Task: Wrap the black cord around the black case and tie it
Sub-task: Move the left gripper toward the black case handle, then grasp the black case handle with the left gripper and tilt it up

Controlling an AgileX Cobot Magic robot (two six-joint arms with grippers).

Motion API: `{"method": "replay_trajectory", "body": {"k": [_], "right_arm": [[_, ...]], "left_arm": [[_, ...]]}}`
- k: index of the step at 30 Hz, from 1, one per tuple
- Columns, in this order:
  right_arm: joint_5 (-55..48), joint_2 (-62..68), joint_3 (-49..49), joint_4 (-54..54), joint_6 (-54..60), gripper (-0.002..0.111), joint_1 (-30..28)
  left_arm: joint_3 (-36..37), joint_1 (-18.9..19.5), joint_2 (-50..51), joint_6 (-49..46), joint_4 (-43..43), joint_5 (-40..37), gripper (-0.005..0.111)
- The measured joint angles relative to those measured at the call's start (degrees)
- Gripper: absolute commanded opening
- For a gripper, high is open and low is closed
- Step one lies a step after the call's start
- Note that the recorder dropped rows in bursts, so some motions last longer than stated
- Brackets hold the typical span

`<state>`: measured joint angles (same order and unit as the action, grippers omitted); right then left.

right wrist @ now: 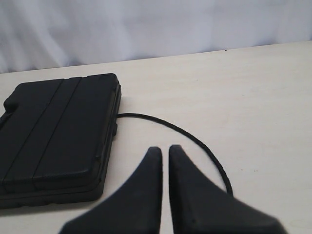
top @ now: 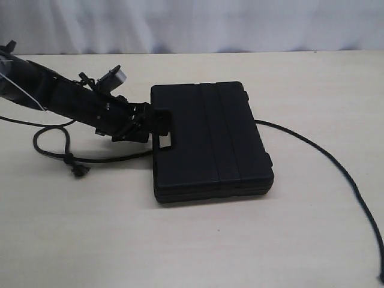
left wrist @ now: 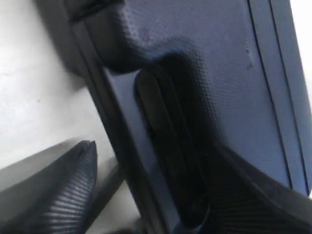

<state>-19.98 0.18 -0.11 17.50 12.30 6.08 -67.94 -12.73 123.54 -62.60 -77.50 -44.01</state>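
While the left gripper (top: 155,123) is straddling the black case (top: 210,138) at its handle edge, jaws apart, and the right gripper (right wrist: 165,151) is hanging closed, the black cord (top: 327,157) is trailing from both sides of the case, so wrapping is seemingly just starting, needing a cord end grasped next.

1. The exterior camera is looking down across the desk (top: 192,252) from a raised spot, taking in the whole black case (top: 210,141).
2. The left wrist camera is hovering right against the case's handle edge.
3. The right wrist camera is sitting low, farther back, sharing the case and black cord (right wrist: 195,141) with the exterior view.
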Motion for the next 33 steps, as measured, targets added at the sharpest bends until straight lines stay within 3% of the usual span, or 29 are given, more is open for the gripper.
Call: {"method": "replay_trajectory", "body": {"k": [4,11,30,33], "right_arm": [[0.0,0.0,0.0,0.0,0.0,0.004,0.0],[0.0,0.0,0.0,0.0,0.0,0.004,0.0],[0.0,0.0,0.0,0.0,0.0,0.004,0.0],[0.0,0.0,0.0,0.0,0.0,0.004,0.0]], "left_arm": [[0.0,-1.2,0.5,-0.5,-2.9,1.6,0.061],[0.0,-1.1,4.9,-7.7,-12.0,-5.6,0.060],[-0.1,-1.4,6.0,-10.0,-15.0,-4.0,0.060],[-0.1,-1.4,6.2,-10.4,-15.6,-4.5,0.051]]}}
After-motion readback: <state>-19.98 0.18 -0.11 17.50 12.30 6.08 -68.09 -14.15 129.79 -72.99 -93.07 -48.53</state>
